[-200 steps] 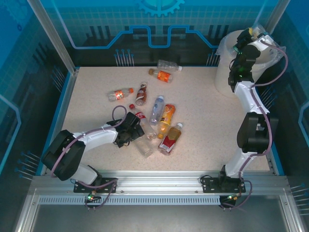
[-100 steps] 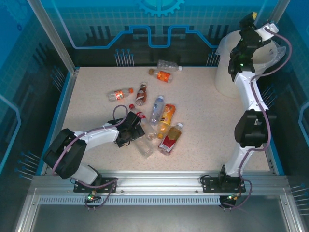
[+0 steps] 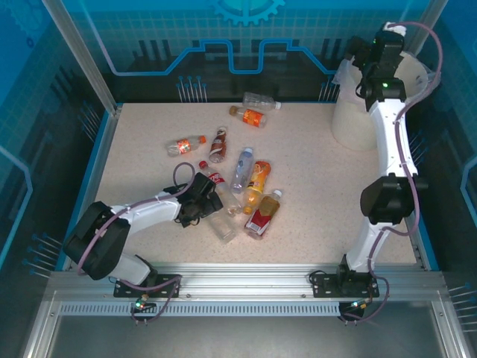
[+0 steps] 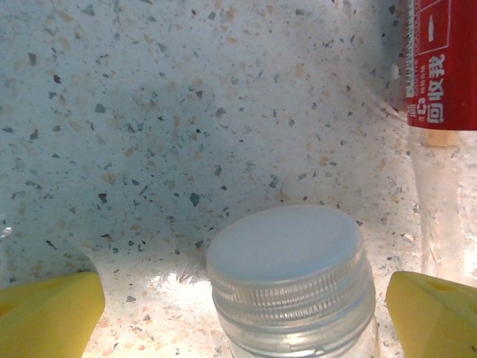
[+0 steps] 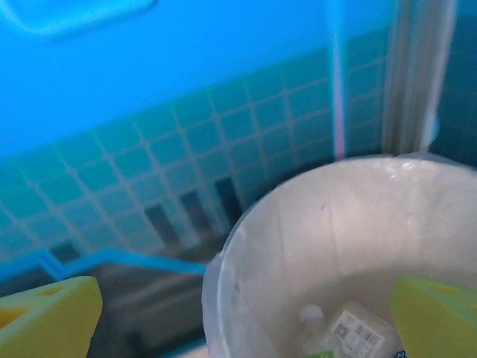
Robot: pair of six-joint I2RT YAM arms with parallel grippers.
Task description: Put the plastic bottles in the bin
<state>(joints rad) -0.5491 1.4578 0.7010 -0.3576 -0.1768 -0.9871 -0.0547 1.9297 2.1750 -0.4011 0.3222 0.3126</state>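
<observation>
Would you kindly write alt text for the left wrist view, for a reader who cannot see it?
A clear bottle with a white cap lies between the left claw's open yellow fingers on a speckled table. A red-labelled bottle lies at the upper right.

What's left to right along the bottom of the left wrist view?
Along the bottom: one yellow finger → clear bottle with white cap → other yellow finger. The red-label bottle lies above that last finger, so it is left out of the order.
</observation>
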